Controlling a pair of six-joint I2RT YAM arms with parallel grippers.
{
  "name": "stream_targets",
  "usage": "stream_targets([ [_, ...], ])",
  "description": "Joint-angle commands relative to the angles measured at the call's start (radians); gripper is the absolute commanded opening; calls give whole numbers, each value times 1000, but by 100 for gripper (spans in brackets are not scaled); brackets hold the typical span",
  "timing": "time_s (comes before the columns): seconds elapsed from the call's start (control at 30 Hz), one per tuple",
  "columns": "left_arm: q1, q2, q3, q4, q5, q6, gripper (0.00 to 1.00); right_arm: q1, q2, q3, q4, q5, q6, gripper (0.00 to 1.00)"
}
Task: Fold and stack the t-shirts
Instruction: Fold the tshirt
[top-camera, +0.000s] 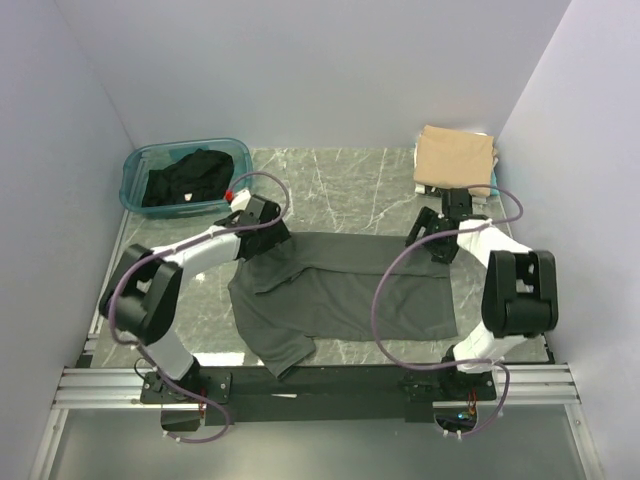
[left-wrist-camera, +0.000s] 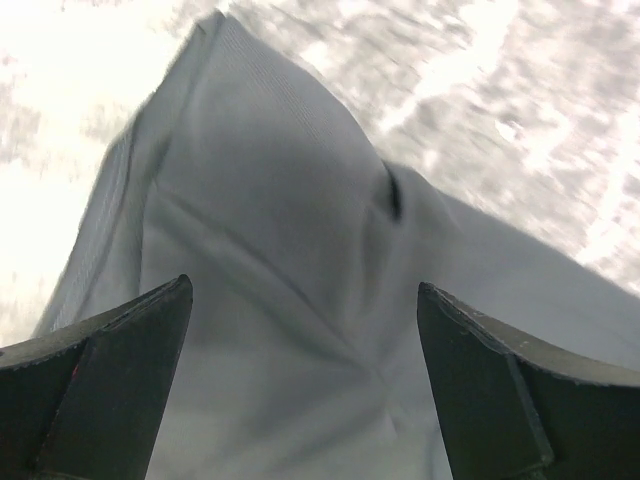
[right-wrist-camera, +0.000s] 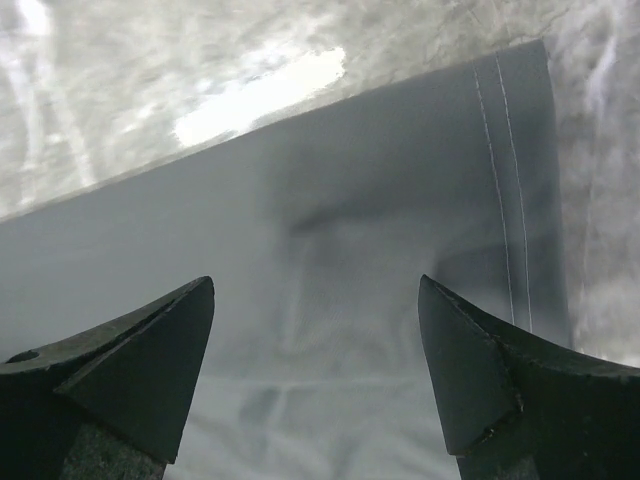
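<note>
- The teal tub (top-camera: 137, 170) stands on the surface (top-camera: 340, 185) beyond the left end of the grey shirt (top-camera: 350, 295), well apart from it. A black shirt (top-camera: 185, 178) lies crumpled inside the tub.
- The left gripper (top-camera: 268, 245) is over the far left part of the grey shirt, where a sleeve is folded in. Its jaws stand wide apart and grasp nothing. The left wrist view (left-wrist-camera: 305, 290) shows only a raised ridge of the grey shirt (left-wrist-camera: 280, 250) in the gap between them.
- The grey shirt lies spread across the middle of the surface, collar end to the left and hem to the right. One sleeve sticks out at its near left corner, toward the arm bases.
- The right gripper (top-camera: 440, 248) is over the far right corner of the grey shirt. Its jaws are also parted and hold nothing. The right wrist view (right-wrist-camera: 315, 285) shows flat cloth of the grey shirt (right-wrist-camera: 350, 230) beneath them, with the stitched hem just to the right.
- The tan shirt (top-camera: 457, 158) lies folded beyond the right end of the grey shirt, apart from it, in the far corner of the surface.
</note>
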Motion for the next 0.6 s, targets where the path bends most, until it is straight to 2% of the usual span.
stream_targets([
  [0.0, 47, 53, 50, 60, 48, 44, 99, 1, 74, 76, 17, 34, -23, 89],
  [0.2, 96, 166, 88, 50, 87, 49, 99, -8, 189, 159, -6, 56, -28, 89],
  [0.57, 185, 416, 336, -13, 151, 90, 100, -23, 339, 354, -34, 59, -34, 88],
])
